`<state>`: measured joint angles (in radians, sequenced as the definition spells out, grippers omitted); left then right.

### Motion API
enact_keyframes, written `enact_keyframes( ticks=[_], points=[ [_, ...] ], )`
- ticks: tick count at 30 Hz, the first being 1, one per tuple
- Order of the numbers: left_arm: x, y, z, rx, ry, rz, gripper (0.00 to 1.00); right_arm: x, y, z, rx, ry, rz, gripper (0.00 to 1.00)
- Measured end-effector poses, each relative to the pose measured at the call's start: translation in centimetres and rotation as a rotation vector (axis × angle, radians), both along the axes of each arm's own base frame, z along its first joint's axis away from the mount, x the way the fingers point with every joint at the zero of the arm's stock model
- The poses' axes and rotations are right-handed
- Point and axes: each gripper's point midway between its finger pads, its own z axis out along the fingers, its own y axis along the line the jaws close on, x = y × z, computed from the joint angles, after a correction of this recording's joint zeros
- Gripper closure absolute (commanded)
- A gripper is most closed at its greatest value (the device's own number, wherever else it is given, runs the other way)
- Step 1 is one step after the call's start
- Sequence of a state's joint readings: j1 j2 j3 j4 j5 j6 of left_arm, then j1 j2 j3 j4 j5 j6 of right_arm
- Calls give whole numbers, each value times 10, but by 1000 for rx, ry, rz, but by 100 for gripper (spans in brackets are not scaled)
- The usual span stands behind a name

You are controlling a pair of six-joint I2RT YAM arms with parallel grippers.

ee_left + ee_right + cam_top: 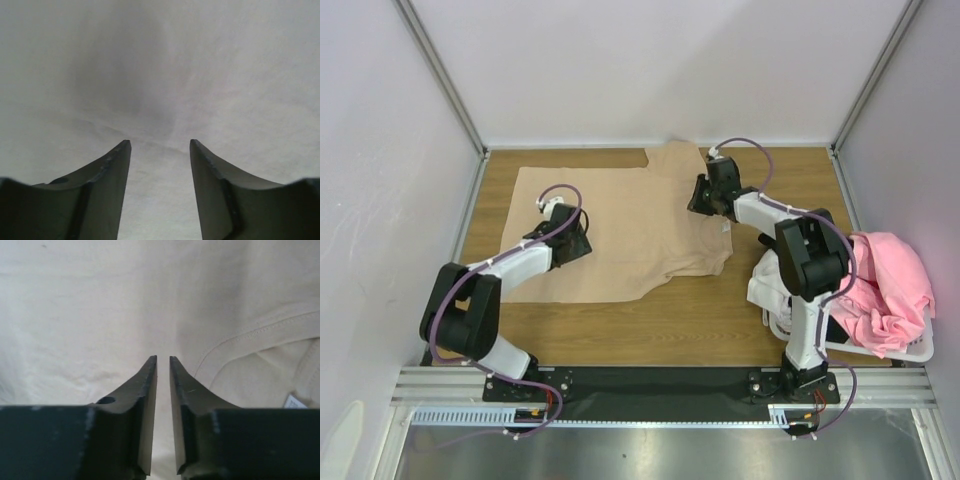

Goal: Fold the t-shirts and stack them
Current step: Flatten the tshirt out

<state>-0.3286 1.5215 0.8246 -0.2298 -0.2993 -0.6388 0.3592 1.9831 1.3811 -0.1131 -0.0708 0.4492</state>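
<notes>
T-shirt, light tan short-sleeved cloth (630,235), lies spread flat on the brown wooden tabletop (720,325); no fold is made yet. Left hand (160,144) rests on its left half, jaws partly apart, tips on the fabric, nothing visibly gripped. Right hand (163,359) sits near the collar at the shirt's right side, jaws narrowed to a slit; whether cloth is pinched cannot be told. Far right, a white plastic laundry basket (910,352) holds a crumpled pink t-shirt (885,285) and a white t-shirt (767,285), both unfolded. No stack exists; judged from this, nearly all work remains.
</notes>
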Motion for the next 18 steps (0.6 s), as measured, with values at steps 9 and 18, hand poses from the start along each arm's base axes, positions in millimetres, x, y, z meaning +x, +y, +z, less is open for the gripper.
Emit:
enact_keyframes(
  ticks=[9,18],
  points=[
    [-16,-12,-22,-47,47,-37,50,-3,6,-48,4,84,19,84],
    [-42,-44,-27,-80,22,-102,48,-38,-2,-52,49,73,-5,86]
  ],
)
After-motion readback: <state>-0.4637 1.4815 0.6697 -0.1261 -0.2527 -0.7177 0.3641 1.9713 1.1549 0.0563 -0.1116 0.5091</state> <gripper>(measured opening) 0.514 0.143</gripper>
